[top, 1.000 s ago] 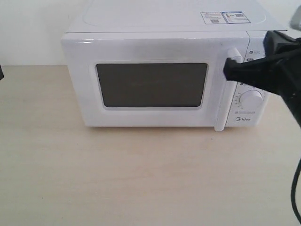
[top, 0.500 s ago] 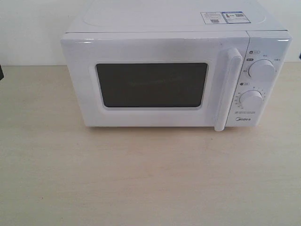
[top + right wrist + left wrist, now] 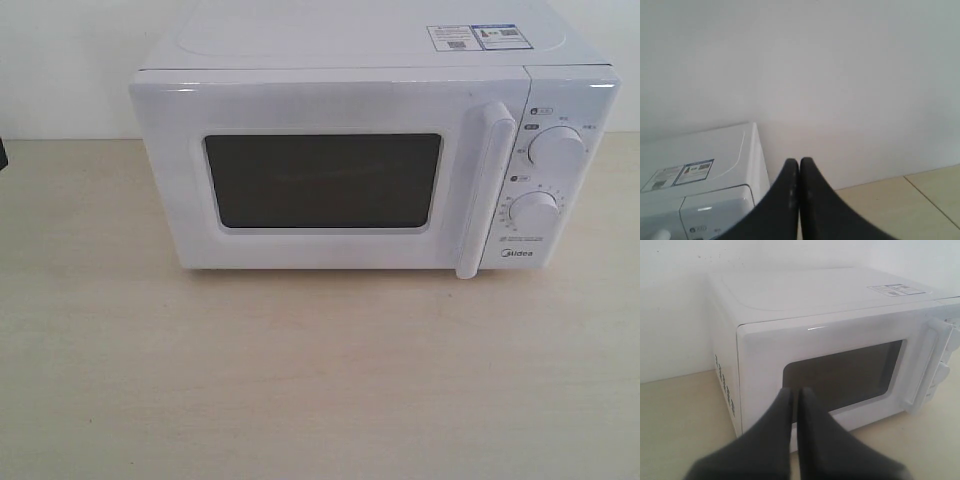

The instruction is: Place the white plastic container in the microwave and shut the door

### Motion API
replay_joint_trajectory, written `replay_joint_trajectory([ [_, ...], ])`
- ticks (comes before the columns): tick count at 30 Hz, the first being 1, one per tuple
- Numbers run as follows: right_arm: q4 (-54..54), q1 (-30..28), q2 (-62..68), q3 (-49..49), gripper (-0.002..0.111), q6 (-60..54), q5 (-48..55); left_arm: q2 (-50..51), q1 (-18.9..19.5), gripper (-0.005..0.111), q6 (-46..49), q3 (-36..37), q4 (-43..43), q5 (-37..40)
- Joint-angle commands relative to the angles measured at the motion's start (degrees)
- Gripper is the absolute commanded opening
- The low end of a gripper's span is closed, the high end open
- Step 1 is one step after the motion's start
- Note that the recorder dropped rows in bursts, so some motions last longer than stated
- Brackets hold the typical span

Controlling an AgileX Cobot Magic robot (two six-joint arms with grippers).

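Both end effectors are pinched narrow with nothing between their fingers. The left end effector (image 3: 796,390) points toward the hinge side of the door (image 3: 300,105). The right end effector (image 3: 799,161) is aimed at the bare wall (image 3: 840,75) past the corner of the microwave (image 3: 340,45) that bears the stickers (image 3: 478,37).

The door lies flush with the front, its handle (image 3: 483,190) just beside the two knobs (image 3: 556,148). The white plastic container shows in no view. The window (image 3: 322,180) is too dark to tell whether it sits inside, and it is not on the visible part of the bench (image 3: 300,380).

If the container is inside, the closing step looks done. Doing it well then means checking that the door seam runs even along the top and the handle side, and keeping both arms off the handle. If it is not inside, the handle would need pulling first.

The exterior view gives the whole front and shows only a bit of the left arm at the left edge, so both sit well back. Only the left wrist view shows the vented side panel (image 3: 725,385) and the hinge edge. Only the right wrist view is filled mostly by the wall behind.
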Motion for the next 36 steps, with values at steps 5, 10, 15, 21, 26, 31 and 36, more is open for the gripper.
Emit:
replay_joint_trajectory([
  [5, -0.4, -0.6, -0.7, 0.9, 0.0, -7.3, 7.4, -0.5, -0.1, 0.004, -0.2, 0.1, -0.1, -0.6],
  [10, -0.4, -0.6, -4.7, 6.9, 0.0, -7.3, 7.2, -0.5, -0.1, 0.004, -0.2, 0.1, -0.1, -0.6],
  [15, -0.4, -0.6, -9.7, 14.5, 0.0, -7.2, 7.2, -0.5, -0.1, 0.004, -0.2, 0.1, -0.1, -0.6],
  [21, -0.3, -0.6, -11.1, 19.6, 0.0, -6.0, 7.4, -0.5, -0.1, 0.004, -0.2, 0.1, -0.1, -0.6],
  [26, -0.2, -0.6, -11.1, 19.6, 0.0, -4.7, 7.9, -0.5, -0.1, 0.004, -0.2, 0.1, -0.1, -0.6],
  [31, -0.2, -0.6, -11.2, 19.6, 0.0, -3.6, 10.0, -0.5, -0.1, 0.004, -0.2, 0.1, -0.1, -0.6],
  [36, -2.5, -0.6, -14.6, 19.8, 0.0, -1.6, 10.5, -0.5, -0.1, 0.004, -0.2, 0.1, -0.1, -0.5],
])
